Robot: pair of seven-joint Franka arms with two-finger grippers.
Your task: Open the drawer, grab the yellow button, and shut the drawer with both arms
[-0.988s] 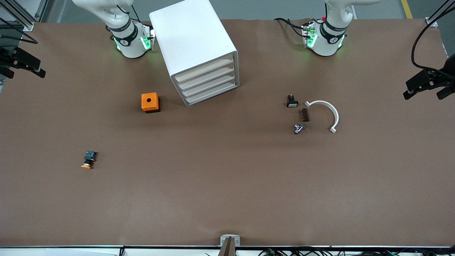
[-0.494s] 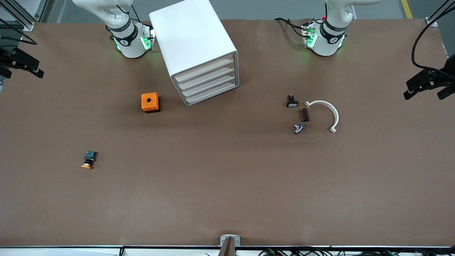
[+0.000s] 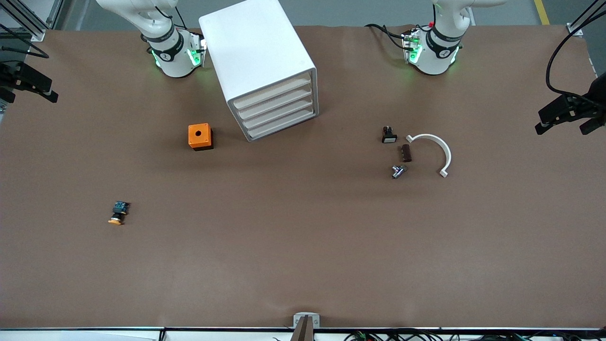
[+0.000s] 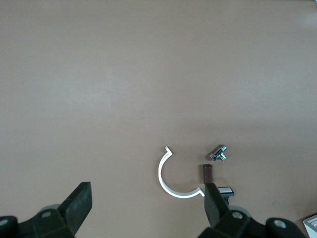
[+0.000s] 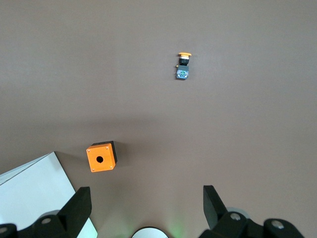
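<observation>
Drawer (image 3: 272, 93), topmost of four in the white cabinet (image 3: 255, 52), sits flush and closed at upper centre of the front frame, its front angled toward the lower right, so whichever arm pulls it will have to approach along that slant. Button (image 3: 118, 213) lies on the open table (image 3: 303, 265) at lower left of the frame, orange cap pointing toward the camera, well apart from the cabinet and not inside any drawer, which does not match a task that has it taken out of the drawer. Orange box with a hole (image 3: 200, 136) stands just beside the cabinet's lower corner. At centre right: a small black-and-white part (image 3: 388, 135), a brown block (image 3: 406, 153), a metal fitting (image 3: 398, 171) and a white curved clip (image 3: 434, 151), clustered close together. Left hand (image 4: 148, 210) hangs high over that cluster, released, fingers spread wide, holding nothing. Right hand (image 5: 143, 210) hangs high at the left edge of the front frame, likewise released and empty. Judgement: both arms are parked wide at the frame edges; no step has started.
</observation>
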